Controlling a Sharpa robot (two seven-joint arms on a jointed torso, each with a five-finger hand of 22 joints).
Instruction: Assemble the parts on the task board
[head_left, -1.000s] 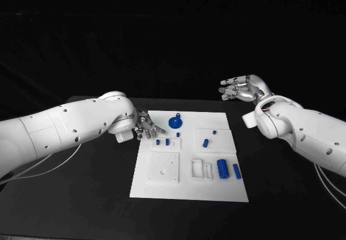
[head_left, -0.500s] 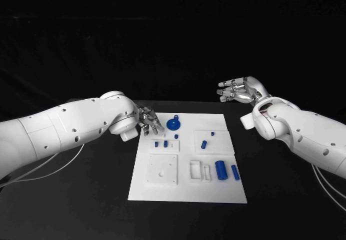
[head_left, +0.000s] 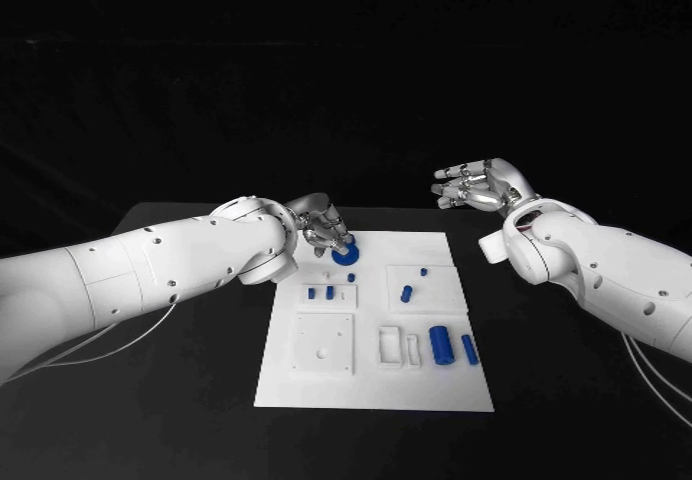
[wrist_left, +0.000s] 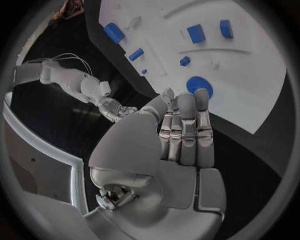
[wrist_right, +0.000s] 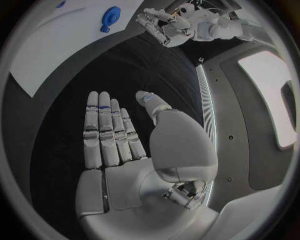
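1. Covering the picture's lower half, the black bench (head_left: 173, 400) carries the white task board (head_left: 375, 385) at its middle.
2. Left hand (head_left: 320, 228) hovers above the board's far left corner, fingers bent, empty.
3. Right hand (head_left: 480, 185) hangs raised beyond the board's far right corner, fingers apart, empty.
4. Round blue disc (head_left: 348, 255) lies at the left fingertips (wrist_left: 201, 94).
5. Small blue parts (head_left: 443, 345) lie around the board.

Blue disc part (head_left: 346, 256): far left part covered by left hand (head_left: 320, 232) in head view; contact w/ fingertips can't be told. Small blue pegs (head_left: 320, 293): too small to tell shape. Task board (wrist_left: 250, 75): far end cut off at circle rim, left wrist view.
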